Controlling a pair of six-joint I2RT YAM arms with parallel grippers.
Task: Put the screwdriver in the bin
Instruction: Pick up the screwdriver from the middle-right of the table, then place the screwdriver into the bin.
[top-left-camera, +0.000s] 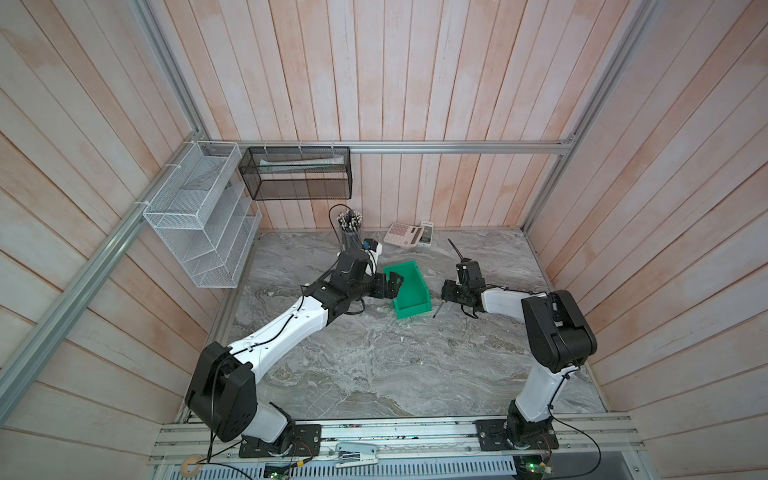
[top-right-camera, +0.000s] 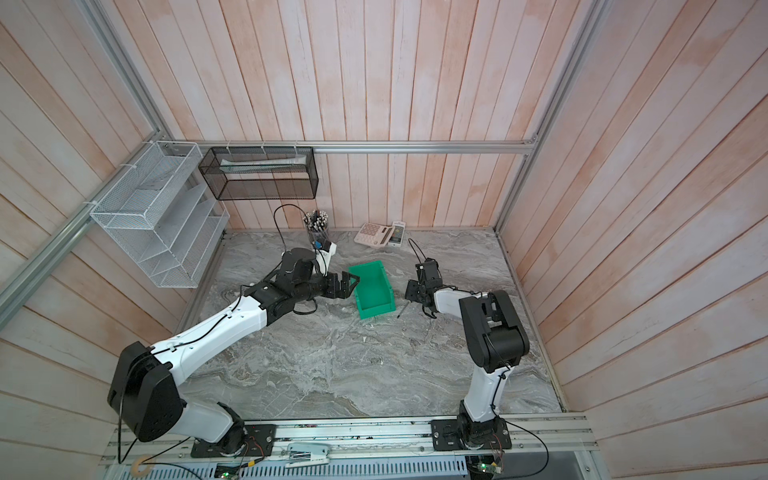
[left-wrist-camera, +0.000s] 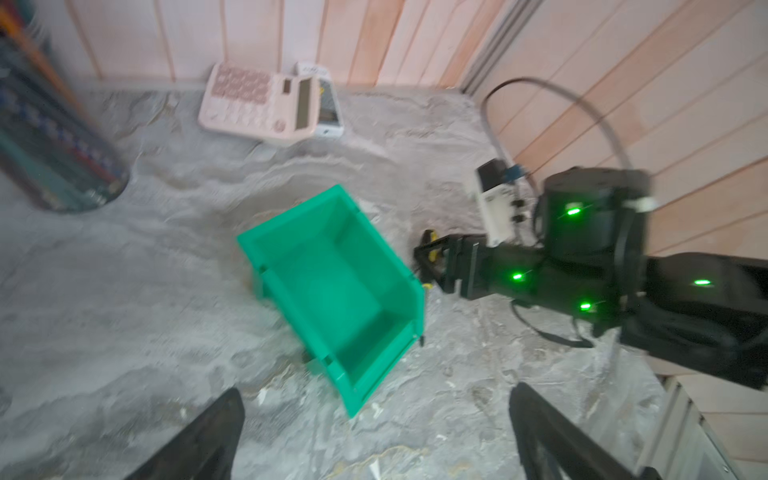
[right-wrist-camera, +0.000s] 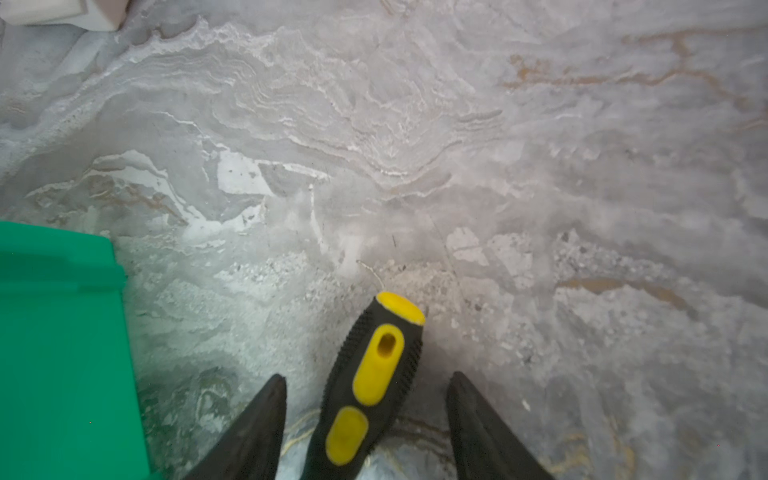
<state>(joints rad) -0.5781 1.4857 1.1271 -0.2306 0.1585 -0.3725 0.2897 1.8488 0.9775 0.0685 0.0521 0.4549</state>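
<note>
The green bin (top-left-camera: 409, 291) (top-right-camera: 374, 291) (left-wrist-camera: 332, 291) (right-wrist-camera: 58, 353) stands on the marble table between the two arms. Just right of it lies the screwdriver (right-wrist-camera: 374, 374), black and yellow in the handle. Its thin shaft (top-left-camera: 438, 309) (top-right-camera: 402, 311) points toward the table's front. My right gripper (top-left-camera: 445, 293) (top-right-camera: 409, 295) (right-wrist-camera: 366, 377) straddles the handle, with a gap showing on each side between fingers and handle. My left gripper (top-left-camera: 392, 284) (top-right-camera: 347, 284) (left-wrist-camera: 377, 390) is open high in the air, short of the bin, nothing between its fingers.
A cup of pencils (top-left-camera: 350, 226) and a pink calculator (top-left-camera: 402, 235) stand at the back wall. A black mesh basket (top-left-camera: 297, 174) and a white wire rack (top-left-camera: 199, 216) hang at the back left. A stapler (top-left-camera: 357, 451) lies on the front rail.
</note>
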